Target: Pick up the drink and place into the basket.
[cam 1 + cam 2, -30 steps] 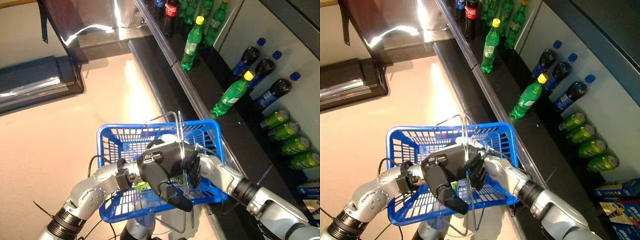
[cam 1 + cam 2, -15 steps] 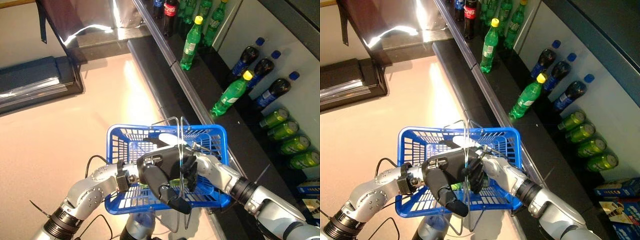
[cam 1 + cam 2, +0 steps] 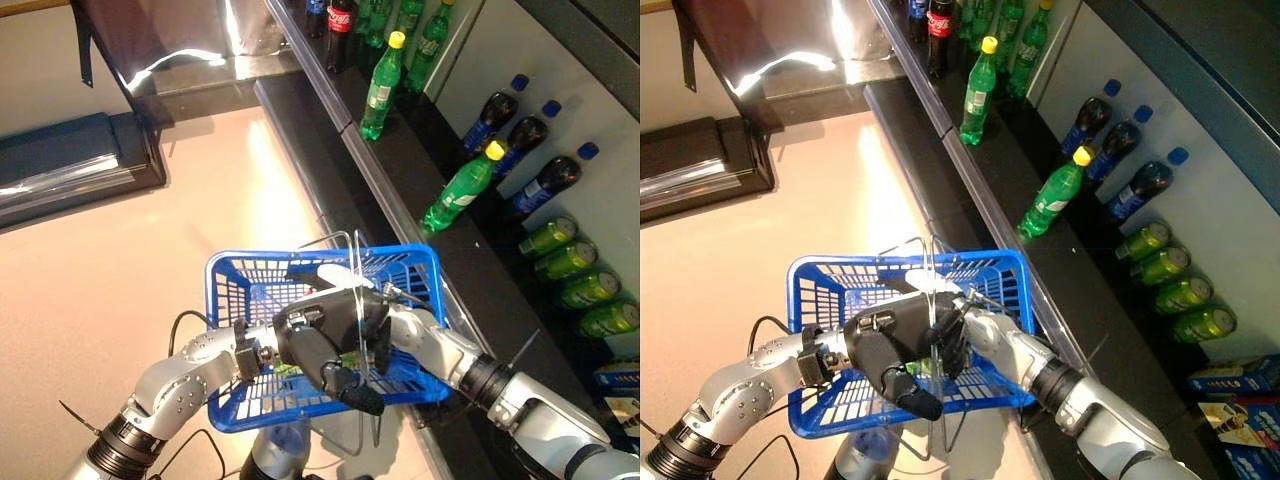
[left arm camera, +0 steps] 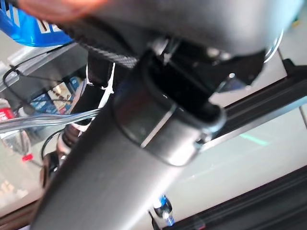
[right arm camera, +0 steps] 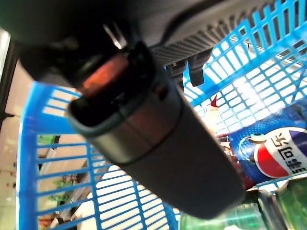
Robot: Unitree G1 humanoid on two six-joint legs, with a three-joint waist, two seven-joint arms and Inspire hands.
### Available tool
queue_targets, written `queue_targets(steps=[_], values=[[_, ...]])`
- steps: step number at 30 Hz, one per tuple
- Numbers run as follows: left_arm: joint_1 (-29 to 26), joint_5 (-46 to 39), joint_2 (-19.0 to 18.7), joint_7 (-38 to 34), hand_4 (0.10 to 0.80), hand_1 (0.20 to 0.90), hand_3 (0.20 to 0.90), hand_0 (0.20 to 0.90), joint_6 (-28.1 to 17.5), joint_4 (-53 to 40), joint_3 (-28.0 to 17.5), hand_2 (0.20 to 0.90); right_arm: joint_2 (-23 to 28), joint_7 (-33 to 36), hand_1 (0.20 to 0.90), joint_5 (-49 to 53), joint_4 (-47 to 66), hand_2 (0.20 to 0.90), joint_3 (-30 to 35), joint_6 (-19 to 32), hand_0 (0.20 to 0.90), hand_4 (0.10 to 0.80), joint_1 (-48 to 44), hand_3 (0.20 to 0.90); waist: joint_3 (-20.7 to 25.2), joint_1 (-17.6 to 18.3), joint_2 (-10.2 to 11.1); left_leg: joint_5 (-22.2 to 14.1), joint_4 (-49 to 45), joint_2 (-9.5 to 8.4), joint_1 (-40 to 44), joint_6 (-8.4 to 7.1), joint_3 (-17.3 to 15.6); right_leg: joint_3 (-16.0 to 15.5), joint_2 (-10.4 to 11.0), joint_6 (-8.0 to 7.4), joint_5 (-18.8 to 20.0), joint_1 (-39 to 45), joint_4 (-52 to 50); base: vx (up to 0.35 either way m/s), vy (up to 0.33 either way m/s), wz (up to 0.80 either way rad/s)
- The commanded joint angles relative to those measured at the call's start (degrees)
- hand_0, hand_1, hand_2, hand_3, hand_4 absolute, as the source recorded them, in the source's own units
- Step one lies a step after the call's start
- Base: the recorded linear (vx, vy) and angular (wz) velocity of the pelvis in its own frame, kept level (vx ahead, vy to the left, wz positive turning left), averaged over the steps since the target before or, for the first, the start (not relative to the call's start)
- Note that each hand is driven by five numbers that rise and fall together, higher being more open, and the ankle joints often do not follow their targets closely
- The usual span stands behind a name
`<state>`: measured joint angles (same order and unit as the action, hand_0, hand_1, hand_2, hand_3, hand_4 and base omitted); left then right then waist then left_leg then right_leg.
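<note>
The blue basket (image 3: 226, 292) is raised in front of me. My left hand (image 3: 312, 342) is shut on its thin wire handles (image 3: 358, 262) over the middle of the basket. My right hand (image 3: 386, 336) comes in from the right and reaches down inside the basket, just behind the handles. In the right wrist view its thumb (image 5: 163, 139) stands out straight, apart from a blue drink (image 5: 274, 154) lying on the basket's bottom beside a green drink (image 5: 223, 218). A bit of green (image 3: 290, 371) shows in the basket under my left hand.
A dark shelf (image 3: 440, 240) with a rail edge (image 3: 370, 170) runs along the right. It holds green bottles (image 3: 460, 190), dark bottles with blue caps (image 3: 527, 135) and green cans (image 3: 582, 276). A dark cabinet (image 3: 70, 160) stands at the far left on the pale floor.
The blue basket swung a little to the right, then back to the left. Both hands stayed together at it; my right hand is still inside.
</note>
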<state>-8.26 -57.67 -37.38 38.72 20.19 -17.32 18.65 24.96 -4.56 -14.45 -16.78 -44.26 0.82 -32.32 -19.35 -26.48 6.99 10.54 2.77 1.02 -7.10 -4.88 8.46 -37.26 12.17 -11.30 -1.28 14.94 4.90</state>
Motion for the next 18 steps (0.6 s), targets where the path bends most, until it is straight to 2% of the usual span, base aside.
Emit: queue_targets(steps=[1, 4, 9, 10, 11, 12, 18], values=[[-3.27, -10.33, 10.67, 4.17, 0.100, 0.300, 0.200, 0.300, -18.78, -13.39, -4.51, 0.300, 0.75, 4.48, 0.900, 4.08, 4.20, 0.900, 2.08, 3.78, 0.900, 0.800, 2.06, 0.900, 14.64, 0.41, -1.17, -5.08, 2.23, -0.56, 5.26, -0.35, 3.43, 3.79, -3.72, 3.95, 0.77, -2.41, -2.18, -0.023, 0.018, -0.03], [0.05, -11.14, 10.14, 2.89, 0.100, 0.300, 0.200, 0.300, -20.21, -13.13, -8.58, 0.300, 2.40, 3.60, 0.900, 4.99, 7.44, 0.900, 5.07, 4.81, 0.900, 0.800, 4.93, 0.900, 14.75, 0.97, -1.60, -5.14, 2.23, -0.38, 5.55, -0.26, 2.39, 4.04, -3.56, 3.85, 0.79, -2.42, -2.18, -0.019, 0.025, -0.04], [3.51, -9.00, 11.59, 0.71, 0.100, 0.300, 0.200, 0.300, -22.51, -12.77, -12.13, 0.300, 2.24, 5.35, 0.900, 6.63, 10.69, 0.900, 8.63, 6.24, 0.900, 0.800, 9.00, 0.900, 14.72, 1.92, -2.25, -5.04, 2.23, -0.18, 5.82, -0.09, 0.96, 4.33, -3.43, 3.72, 1.06, -2.35, -1.93, -0.032, 0.031, -0.15], [3.59, -8.89, 11.70, 0.55, 0.100, 0.300, 0.200, 0.300, -22.63, -12.79, -12.17, 0.300, 2.18, 5.38, 0.900, 6.55, 10.77, 0.900, 8.99, 6.25, 0.900, 0.800, 9.24, 0.900, 14.58, 1.93, -2.55, -3.76, 2.23, -0.52, 5.33, 0.35, 0.84, 3.46, -3.02, 3.95, 2.23, -2.85, -2.09, -0.030, 0.031, -0.06], [4.05, -8.16, 12.08, -0.77, 0.100, 0.300, 0.200, 0.300, -23.14, -12.71, -12.75, 0.300, 1.78, 6.11, 0.900, 7.26, 11.51, 0.900, 9.78, 6.65, 0.900, 0.800, 10.16, 0.900, 14.75, 2.30, -2.44, -5.09, 2.23, -0.12, 5.94, -0.03, 0.43, 4.46, -3.36, 3.65, 1.15, -2.37, -1.88, -0.085, 0.077, -0.07], [4.35, -7.79, 12.39, -1.77, 0.100, 0.300, 0.200, 0.300, -23.64, -12.66, -12.93, 0.300, 1.53, 6.77, 0.900, 7.64, 11.91, 0.900, 10.46, 6.91, 0.900, 0.800, 10.97, 0.900, 14.64, 2.52, -2.81, -3.85, 2.23, -0.45, 5.51, 0.42, 0.11, 3.66, -2.93, 3.84, 2.33, -2.88, -2.03, -0.022, 0.025, -0.09], [6.66, -6.24, 13.73, -8.54, 0.100, 0.300, 0.200, 0.300, -26.81, -10.43, -15.85, 0.300, 0.90, 9.19, 0.900, 9.56, 15.05, 0.900, 14.88, 9.57, 0.900, 0.800, 16.40, 0.900, 15.12, 5.07, -3.61, -4.23, 2.23, -0.17, 6.12, 0.67, -3.19, 4.39, -2.45, 3.14, 2.75, -3.08, -1.66, -0.035, 0.049, -0.14]])
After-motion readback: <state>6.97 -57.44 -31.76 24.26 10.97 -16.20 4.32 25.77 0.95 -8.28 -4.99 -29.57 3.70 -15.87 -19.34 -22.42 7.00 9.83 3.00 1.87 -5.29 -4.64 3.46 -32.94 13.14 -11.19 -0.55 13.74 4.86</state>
